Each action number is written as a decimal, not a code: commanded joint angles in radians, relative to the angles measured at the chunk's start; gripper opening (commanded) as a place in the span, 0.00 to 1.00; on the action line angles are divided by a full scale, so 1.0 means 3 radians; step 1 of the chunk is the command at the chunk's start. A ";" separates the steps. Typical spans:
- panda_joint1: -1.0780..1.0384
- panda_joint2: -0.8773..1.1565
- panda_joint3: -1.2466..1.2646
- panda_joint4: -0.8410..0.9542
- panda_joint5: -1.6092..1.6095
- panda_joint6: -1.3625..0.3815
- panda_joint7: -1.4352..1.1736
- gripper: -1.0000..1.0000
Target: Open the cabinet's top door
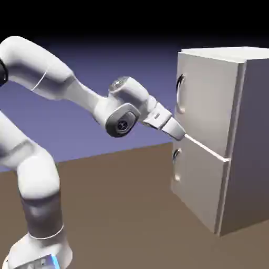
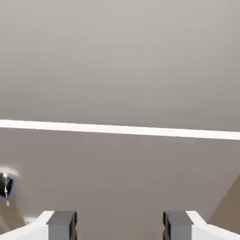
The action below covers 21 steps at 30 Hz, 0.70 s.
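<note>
So the top door (image 1: 210,100) sat at the right of the exterior view, looking pretty much closed, its curved handle (image 1: 181,93) near its left edge. The gripper (image 1: 181,134) was mid-frame, down by the bright seam (image 1: 207,148) between the doors. In the hand view its fingertips (image 2: 62,227) were spread wide at the bottom, nothing between them.

The cabinet (image 1: 202,147) is grey-beige, its top door (image 1: 207,102) and lower door (image 1: 197,173) plain, with a bright white line between them. Both handles (image 1: 179,93) are dark with pale glints. The arm (image 1: 44,63) is white with grey joints; blue glows at its base (image 1: 44,257). The floor (image 1: 115,210) is plain brown, the backdrop (image 1: 136,58) blue-violet, fading to black.
</note>
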 commanded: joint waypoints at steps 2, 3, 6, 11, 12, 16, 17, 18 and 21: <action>-0.0134 -0.0125 0.0152 0.0042 0.0290 -0.0040 -0.0116 0.50; -0.0201 -0.0188 0.0228 0.0063 0.0435 -0.0060 -0.0174 0.50; -0.0402 -0.0376 0.0456 0.0126 0.0870 -0.0121 -0.0348 0.50; -0.0736 -0.0689 0.0835 0.0231 0.1595 -0.0221 -0.0639 0.50; -0.0803 -0.0752 0.0911 0.0252 0.1740 -0.0242 -0.0697 0.50; -0.1071 -0.1002 0.1215 0.0336 0.2320 -0.0322 -0.0929 0.50; -0.1138 -0.1065 0.1290 0.0357 0.2465 -0.0342 -0.0987 0.50; -0.1205 -0.1128 0.1366 0.0378 0.2610 -0.0362 -0.1045 0.50; -0.1406 -0.1315 0.1594 0.0441 0.3045 -0.0423 -0.1219 0.50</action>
